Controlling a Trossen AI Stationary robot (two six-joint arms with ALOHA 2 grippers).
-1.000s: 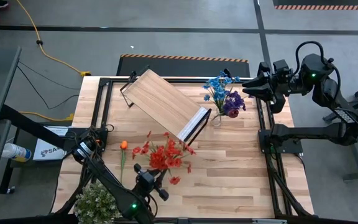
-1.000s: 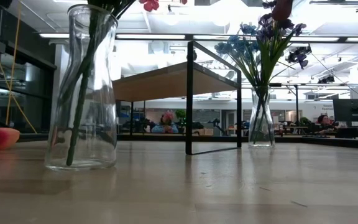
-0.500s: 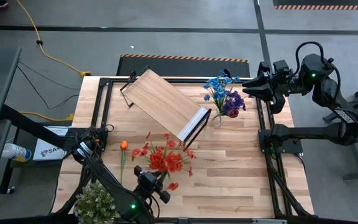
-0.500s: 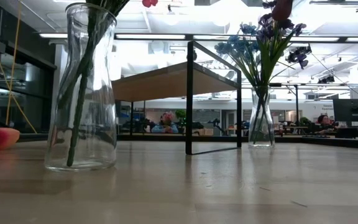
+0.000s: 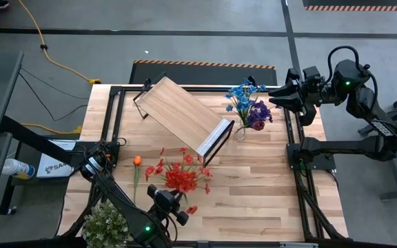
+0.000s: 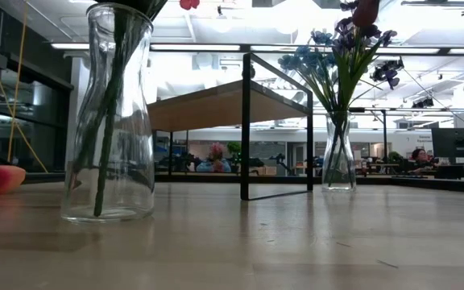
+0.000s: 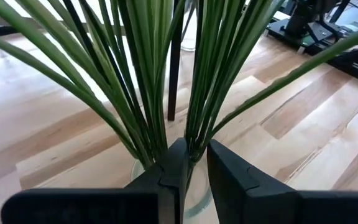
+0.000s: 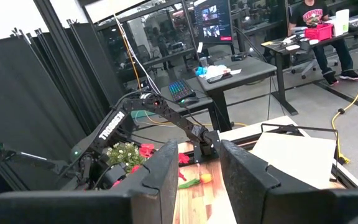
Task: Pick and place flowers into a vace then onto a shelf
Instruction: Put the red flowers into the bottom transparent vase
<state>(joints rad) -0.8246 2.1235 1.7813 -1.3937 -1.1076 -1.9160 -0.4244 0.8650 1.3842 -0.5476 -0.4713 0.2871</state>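
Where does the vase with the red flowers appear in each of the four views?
High view: hidden under its red flowers, lower centre, at the left gripper.
Low view: the vase with the red flowers, at the left, stems inside.
Left wrist view: its rim below and beyond the gripper's fingers, stems rising.
Right wrist view: only the red blooms show.
Shared landmark: the shelf.

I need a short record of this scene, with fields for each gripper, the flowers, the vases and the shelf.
left gripper: closed on the red flowers' stems just above the rim of the near clear glass vase
red flowers: green stems standing in that vase
right gripper: idle at the table's far right edge, holding nothing
blue and purple flowers: in the second clear glass vase
orange flower: lying on the slatted wooden tabletop
light-wood shelf: nothing on it
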